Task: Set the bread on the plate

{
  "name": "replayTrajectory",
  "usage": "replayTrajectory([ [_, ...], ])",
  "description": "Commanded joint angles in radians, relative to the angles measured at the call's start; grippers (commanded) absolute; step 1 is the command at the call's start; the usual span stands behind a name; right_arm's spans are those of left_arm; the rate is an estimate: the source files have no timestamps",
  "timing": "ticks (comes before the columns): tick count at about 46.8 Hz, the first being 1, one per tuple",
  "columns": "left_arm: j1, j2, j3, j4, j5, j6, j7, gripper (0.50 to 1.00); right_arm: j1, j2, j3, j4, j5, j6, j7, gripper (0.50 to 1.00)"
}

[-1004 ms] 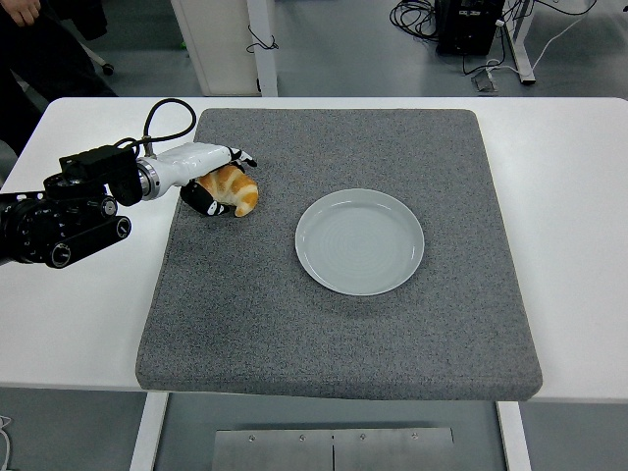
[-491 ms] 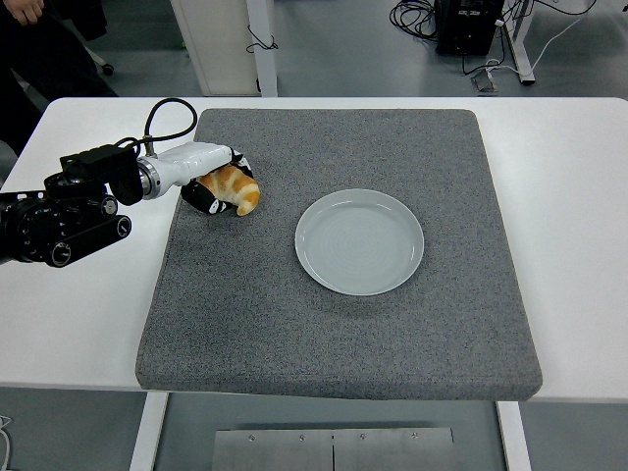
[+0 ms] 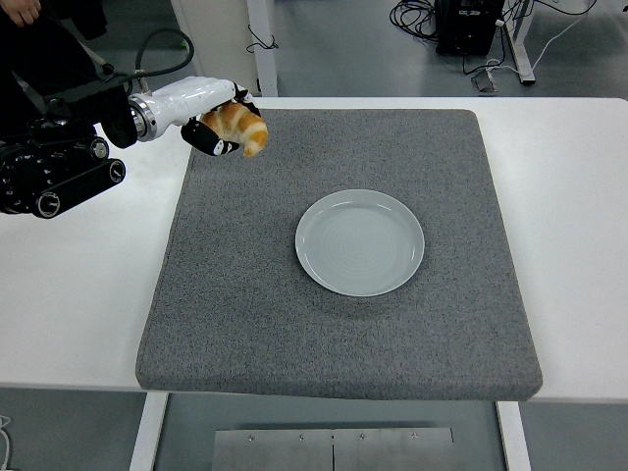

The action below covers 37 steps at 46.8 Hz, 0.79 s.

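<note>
Left hand [image 3: 218, 123] fingers curl around the golden, crescent-shaped bread [image 3: 239, 126] above the nubbly grey mat [image 3: 334, 324], well apart from the smooth round plate [image 3: 359, 241]

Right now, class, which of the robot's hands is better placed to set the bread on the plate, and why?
The left. The left hand already grips the bread, above the grey mat's far-left corner; the plate lies empty to its right. No right arm shows.

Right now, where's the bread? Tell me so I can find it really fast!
Find the big grey mat on the white table. Above its far left corner, the robot's left hand holds the bread. It's the only golden-brown thing there.
</note>
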Motion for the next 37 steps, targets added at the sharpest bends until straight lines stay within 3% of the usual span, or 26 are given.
replayTrajectory([
  [1,-0.036,0.026,-0.009,-0.004,-0.002,-0.033,-0.009,0.5,-0.001,0.0,0.0,0.002,0.0,0.0,0.0,1.0],
  [12,-0.111,0.066,-0.098,-0.004,-0.002,-0.136,-0.052,0.5,-0.001,0.0,0.0,0.0,0.001,-0.002,0.0,1.0],
  [37,-0.162,0.049,-0.155,-0.021,0.002,-0.158,-0.055,0.5,0.0,0.0,0.0,0.0,0.0,0.0,0.0,1.0],
])
